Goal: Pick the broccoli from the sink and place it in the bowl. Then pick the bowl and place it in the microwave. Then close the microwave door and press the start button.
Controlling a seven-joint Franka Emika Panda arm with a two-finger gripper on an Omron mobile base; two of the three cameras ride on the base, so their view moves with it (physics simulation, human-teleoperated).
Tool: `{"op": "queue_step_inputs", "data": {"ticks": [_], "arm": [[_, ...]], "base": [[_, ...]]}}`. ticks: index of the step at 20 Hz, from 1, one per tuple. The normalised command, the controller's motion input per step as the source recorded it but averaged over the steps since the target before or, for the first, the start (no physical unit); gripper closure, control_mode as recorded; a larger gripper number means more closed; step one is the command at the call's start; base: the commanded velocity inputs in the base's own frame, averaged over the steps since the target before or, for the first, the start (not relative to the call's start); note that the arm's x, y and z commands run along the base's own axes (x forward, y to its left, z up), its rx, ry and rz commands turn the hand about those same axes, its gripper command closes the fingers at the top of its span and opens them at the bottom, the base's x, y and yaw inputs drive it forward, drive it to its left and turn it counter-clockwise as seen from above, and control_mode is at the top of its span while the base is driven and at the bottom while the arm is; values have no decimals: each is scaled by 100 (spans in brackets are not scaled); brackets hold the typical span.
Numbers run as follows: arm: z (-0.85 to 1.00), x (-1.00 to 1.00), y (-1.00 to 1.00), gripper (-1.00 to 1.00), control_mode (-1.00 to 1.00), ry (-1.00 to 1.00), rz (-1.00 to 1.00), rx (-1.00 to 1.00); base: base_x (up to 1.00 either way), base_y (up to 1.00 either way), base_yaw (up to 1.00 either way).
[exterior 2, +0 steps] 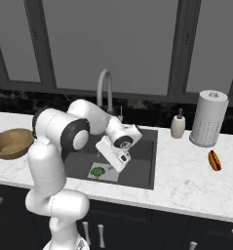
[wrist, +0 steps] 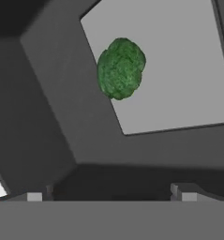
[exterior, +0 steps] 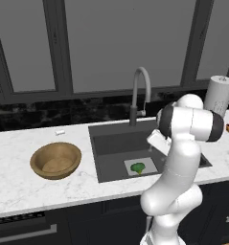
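Note:
The broccoli lies on a pale square mat on the floor of the dark sink, near its front wall. My gripper hangs over the basin, above and to the right of the floret, pointing down at it. Its fingertips stand wide apart, open, with nothing between them. The wooden bowl sits upright on the marble counter left of the sink, with nothing inside. The microwave and its door are out of view.
A tall curved faucet rises behind the sink. Right of the sink stand a soap dispenser and a paper towel roll, with a hot dog in front. A small white item lies behind the bowl.

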Motion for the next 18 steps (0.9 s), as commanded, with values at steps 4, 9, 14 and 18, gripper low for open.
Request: {"op": "queue_step_inputs", "data": {"ticks": [4,9,14,18], "arm": [[-37,19,10,-100,-100,6,0,0],[-29,13,24,-100,-100,0,0,0],[-39,10,20,-100,-100,0,0,0],[-41,5,6,-100,-100,0,0,1]], "base": [[0,0,0],[0,0,0],[0,0,0],[0,0,0]]}}
